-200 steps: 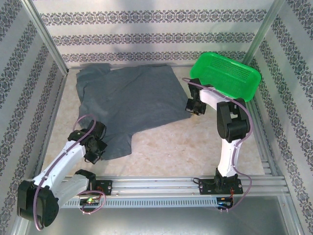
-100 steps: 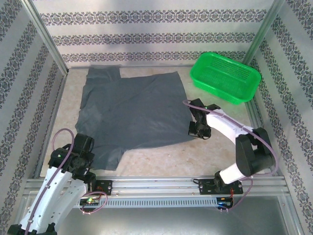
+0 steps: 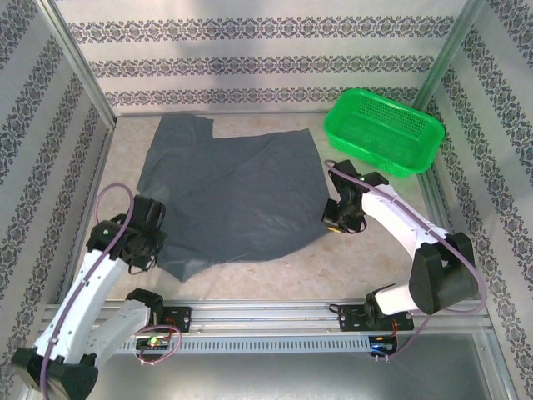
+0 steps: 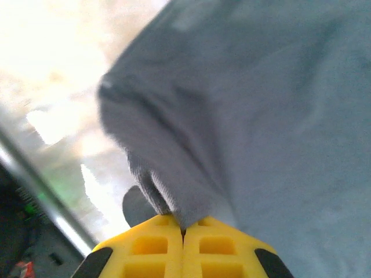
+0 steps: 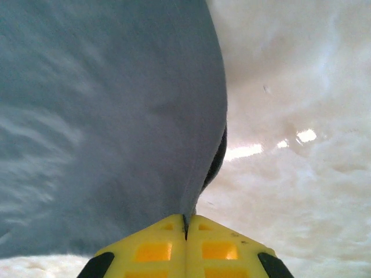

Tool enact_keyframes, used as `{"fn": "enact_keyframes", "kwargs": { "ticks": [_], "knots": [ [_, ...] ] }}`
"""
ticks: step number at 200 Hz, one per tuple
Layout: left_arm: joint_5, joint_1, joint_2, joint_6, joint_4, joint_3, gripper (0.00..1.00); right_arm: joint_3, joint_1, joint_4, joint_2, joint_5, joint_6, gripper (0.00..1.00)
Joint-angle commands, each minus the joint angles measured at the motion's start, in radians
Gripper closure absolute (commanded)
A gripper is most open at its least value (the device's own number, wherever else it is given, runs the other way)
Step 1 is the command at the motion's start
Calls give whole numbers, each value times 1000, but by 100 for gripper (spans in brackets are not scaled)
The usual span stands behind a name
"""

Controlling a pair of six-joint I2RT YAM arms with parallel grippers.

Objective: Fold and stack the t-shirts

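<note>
One dark slate-grey t-shirt (image 3: 229, 192) lies spread across the middle of the table, wider than the basket. My left gripper (image 3: 150, 250) is at its near left corner and is shut on the cloth. Up close, the yellow fingers (image 4: 151, 246) pinch a thick hem fold of the t-shirt (image 4: 261, 116). My right gripper (image 3: 333, 223) is at the shirt's near right edge, also shut on it. The right wrist view has the t-shirt (image 5: 104, 116) hanging from the closed jaws of the right gripper (image 5: 185, 223), lifted a little off the pale table.
A bright green mesh basket (image 3: 385, 132) stands at the back right, just beyond my right arm. Patterned walls enclose the table on three sides. A metal rail (image 3: 266, 312) runs along the near edge. Bare table (image 3: 275, 279) lies between the arms.
Both grippers have pulled the shirt toward the near edge and lifted its near side. The left gripper moved toward the rail, then came slightly back. The right arm swung up and outward.
</note>
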Motion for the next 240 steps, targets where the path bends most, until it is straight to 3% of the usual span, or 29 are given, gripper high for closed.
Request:
{"fn": "enact_keyframes", "kwargs": {
  "ticks": [1, 43, 113, 164, 240],
  "knots": [
    [-37, 38, 97, 101, 156, 64, 100, 70, -29, 17, 42, -10, 85, 100],
    [-6, 150, 241, 182, 262, 137, 100, 223, -72, 52, 188, 11, 121, 100],
    [68, 309, 323, 340, 415, 163, 100, 411, -107, 89, 372, 47, 149, 100],
    [147, 357, 381, 438, 549, 165, 100, 496, -124, 90, 470, 38, 140, 100],
    [204, 411, 486, 490, 608, 193, 100, 596, -127, 81, 567, 26, 135, 100]
  ]
}}
